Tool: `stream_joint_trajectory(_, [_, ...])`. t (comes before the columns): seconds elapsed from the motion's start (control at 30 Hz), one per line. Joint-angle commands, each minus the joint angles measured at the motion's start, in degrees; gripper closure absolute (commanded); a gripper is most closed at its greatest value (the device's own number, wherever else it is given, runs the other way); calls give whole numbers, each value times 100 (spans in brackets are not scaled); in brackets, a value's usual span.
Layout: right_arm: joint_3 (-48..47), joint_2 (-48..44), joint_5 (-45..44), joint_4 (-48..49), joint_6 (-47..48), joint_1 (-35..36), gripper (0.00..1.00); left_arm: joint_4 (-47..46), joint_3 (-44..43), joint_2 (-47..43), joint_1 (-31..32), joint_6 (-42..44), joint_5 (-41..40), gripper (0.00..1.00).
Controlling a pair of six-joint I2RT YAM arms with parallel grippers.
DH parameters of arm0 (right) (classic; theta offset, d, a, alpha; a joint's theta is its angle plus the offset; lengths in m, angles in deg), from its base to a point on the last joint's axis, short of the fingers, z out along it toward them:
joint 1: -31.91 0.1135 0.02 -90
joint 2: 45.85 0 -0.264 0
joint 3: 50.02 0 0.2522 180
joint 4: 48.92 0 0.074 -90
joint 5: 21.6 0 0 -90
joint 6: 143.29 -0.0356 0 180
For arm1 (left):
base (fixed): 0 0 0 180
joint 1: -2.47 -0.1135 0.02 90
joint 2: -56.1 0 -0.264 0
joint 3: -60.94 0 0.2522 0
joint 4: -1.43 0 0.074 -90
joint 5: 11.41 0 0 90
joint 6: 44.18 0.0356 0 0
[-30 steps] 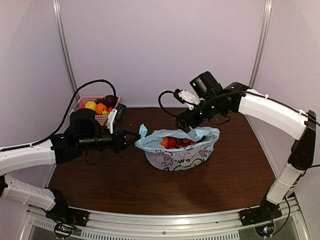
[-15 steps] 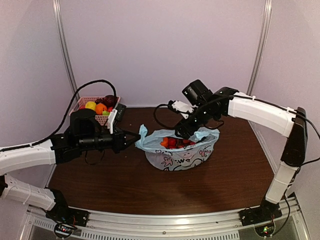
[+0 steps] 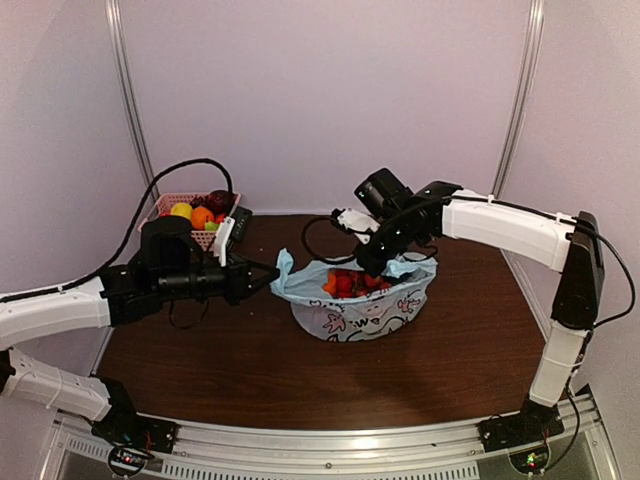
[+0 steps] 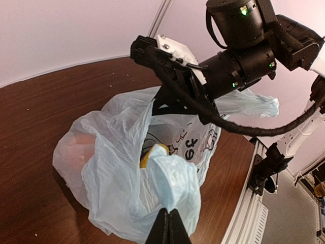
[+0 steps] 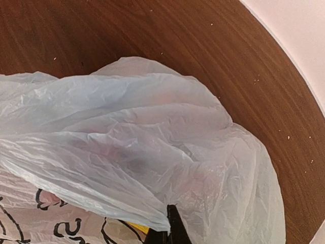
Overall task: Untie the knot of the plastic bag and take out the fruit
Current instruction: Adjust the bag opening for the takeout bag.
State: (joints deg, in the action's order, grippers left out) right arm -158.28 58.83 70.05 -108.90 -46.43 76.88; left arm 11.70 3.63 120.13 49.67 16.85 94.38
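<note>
Brown desk (image 3: 250, 370) fills the lower frame. Left of centre, the left tool (image 3: 268, 279) is clamped on the left edge of the bag (image 3: 360, 318), which sits mid-desk with its mouth gaping, so the untying looks done but the bag is still being opened. Red and orange fruit (image 3: 348, 284) lies inside. Just behind, the right tool (image 3: 372, 268) is pressed together at the mouth; whether it caught film, fruit or nothing I cannot tell. Next it likely needs a gentle lift to check. A second ago that arm hung above the back rim, fingers apart. Upper left stands a pink basket (image 3: 170, 205).
</note>
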Motion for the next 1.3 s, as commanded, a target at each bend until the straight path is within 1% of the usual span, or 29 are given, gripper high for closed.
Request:
stream_joint_trajectory(0.0, [-505,-423,-721,243,-268,-223,100,267,-655,-113,-7,312,-515,100])
stream_joint_trajectory(0.1, [-803,-740,-733,416,-449,-444,100,609,-1142,-50,-33,686,-699,100])
stream_joint_trajectory(0.23, [-837,-1146,-662,752,-506,-540,100,894,-1476,57,-100,1062,-938,100])
stream_joint_trajectory(0.4, [-361,-1396,-417,1073,-665,-542,100,1130,-1341,162,-176,1167,-1225,100])
stream_joint_trajectory(0.47, [-81,-1411,-291,1147,-685,-542,100,1127,-1198,151,-180,1081,-1252,100])
stream_joint_trajectory(0.53, [146,-1420,-111,1213,-953,-542,100,1125,-1048,92,-176,966,-1292,100])
stream_joint_trajectory(0.63, [433,-1470,202,1386,-1136,-533,100,1224,-927,-54,-178,828,-1356,91])
stream_joint_trajectory(0.67, [507,-1494,252,1448,-1190,-533,100,1272,-907,-124,-177,805,-1351,87])
stream_joint_trajectory(0.73, [591,-1546,291,1527,-1240,-533,100,1399,-908,-282,-187,776,-1372,73])
stream_joint_trajectory(0.8, [588,-1549,314,1553,-1268,-533,100,1532,-933,-461,-176,722,-1477,64])
stream_joint_trajectory(0.83, [578,-1544,333,1558,-1266,-531,100,1597,-954,-552,-177,684,-1485,57])
stream_joint_trajectory(0.87, [567,-1539,338,1561,-1273,-533,100,1653,-980,-639,-179,637,-1667,50])
stream_joint_trajectory(0.93, [548,-1524,336,1578,-1286,-533,100,1744,-1046,-771,-181,546,-1715,39])
stream_joint_trajectory(1.0, [519,-1492,330,1581,-1286,-532,100,1756,-1110,-805,-177,531,-1493,28])
stream_joint_trajectory(1.03, [506,-1476,334,1582,-1299,-533,100,1751,-1149,-778,-176,556,-1274,24])
stream_joint_trajectory(1.1, [475,-1439,336,1581,-1304,-531,100,1738,-1290,-667,-176,747,-712,12])
stream_joint_trajectory(1.17, [448,-1412,340,1581,-1310,-533,100,1754,-1398,-525,-162,919,-265,4])
stream_joint_trajectory(1.27, [446,-1394,350,1581,-1316,-534,100,1766,-1506,-384,-11,1243,-198,2])
